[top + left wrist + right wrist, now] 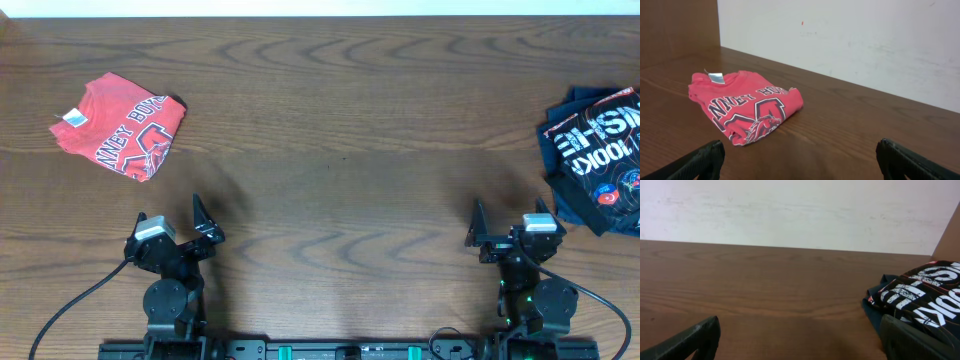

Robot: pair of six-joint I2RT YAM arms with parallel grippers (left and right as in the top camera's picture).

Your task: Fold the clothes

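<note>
Left claw and right claw both wide over brown wood-grain table, scuffed white wall behind

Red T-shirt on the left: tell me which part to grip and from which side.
Probably best to take the red T-shirt by its near corner, the layered edge closest to the open left pincer. Come from the near side, low over the table: it lies flat and folded, so only its edges offer a pinch.
</note>
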